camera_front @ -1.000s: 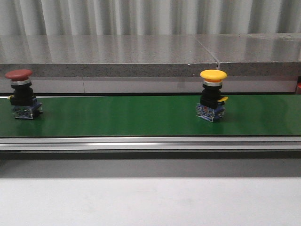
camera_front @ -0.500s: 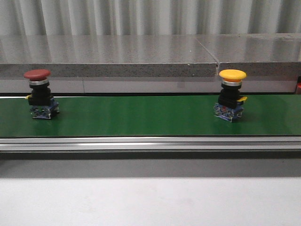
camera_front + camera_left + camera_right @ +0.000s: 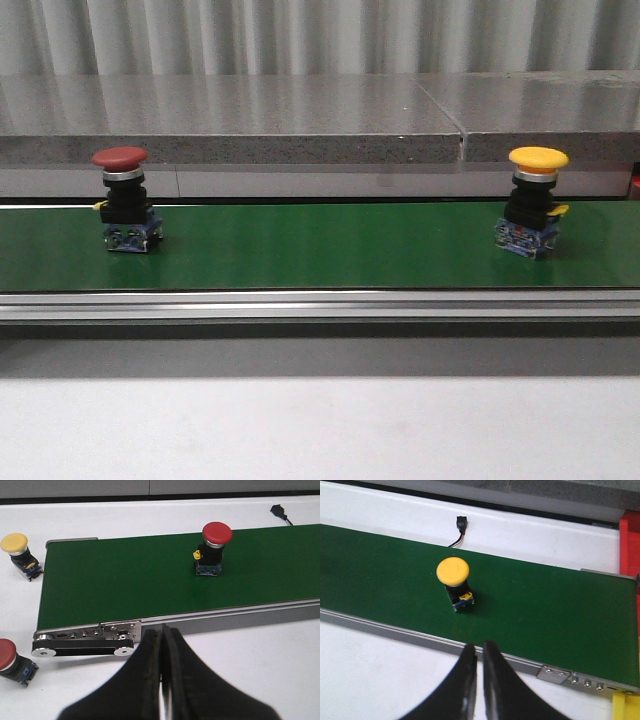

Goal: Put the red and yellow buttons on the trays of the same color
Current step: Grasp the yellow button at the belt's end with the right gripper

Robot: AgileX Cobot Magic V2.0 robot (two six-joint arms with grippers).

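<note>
Left gripper point(image 3: 162, 645): the two black fingers are pressed together, nothing is between them. It hangs over the white table, just before the near rail of the conveyor belt point(image 3: 150, 585).
Right gripper point(image 3: 475, 660): fingers nearly together with only a thin slit, holding nothing. It is also over the near side of the belt.
Red button on belt point(image 3: 216, 547): it stands upright on the green belt, ahead of the left gripper and to one side of its line. In the front view it is at the left part of the belt point(image 3: 120, 200).
Yellow button on belt point(image 3: 454, 582): upright on the belt, near the right gripper and almost in line with its fingers. In the front view it is close to the right end point(image 3: 535, 200).
Other buttons: a second yellow button point(image 3: 17, 550) and a second red button point(image 3: 7, 660) stand on the table beside the belt end.
Trays: a red edge point(image 3: 630, 545) and a yellow corner point(image 3: 625, 705) are seen beyond the belt end; I judge these to be the trays, but little of them shows.
Arm pose: both wrists are raised and tilted down toward the belt, not reaching.
Risk: if the belt runs, a late reach can miss the yellow button, or it may fall off the end. Fingers must open first; descending with them together would knock the tall button over.
</note>
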